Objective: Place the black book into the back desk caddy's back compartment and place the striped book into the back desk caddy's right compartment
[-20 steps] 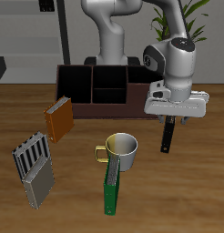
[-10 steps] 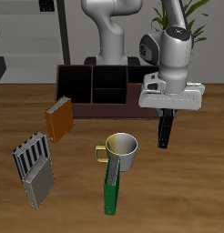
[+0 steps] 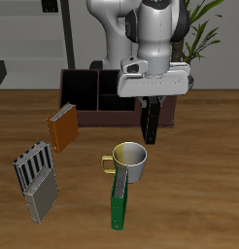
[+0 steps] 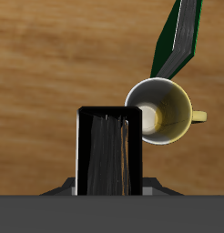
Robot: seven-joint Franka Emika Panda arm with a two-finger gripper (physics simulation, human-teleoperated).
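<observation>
Transport of the black book (image 3: pixel 151 123) toward the back desk caddy (image 3: pixel 112 95) is under way. The book is clamped by the fingers (image 3: pixel 152 98), which are closed on its upper end, so that it hangs upright, clear of the table (image 3: pixel 204 195). Over the last second the arm has been swung from beyond the caddy's end, across in front of it, and the book is now seen just before the caddy's front wall, above and behind the mug (image 3: pixel 130 162). In the wrist view the book's dark cover (image 4: pixel 109 150) is seen directly below the camera, with the mug (image 4: pixel 161 110) and the green book (image 4: pixel 180 38) beyond it. The back compartment (image 3: pixel 116 82) is judged to be a short way farther back, so a further move back over the dividers is still called for. The striped book (image 3: pixel 36 177) lies untouched on the table's left side, beside the orange-brown book (image 3: pixel 63 126).
</observation>
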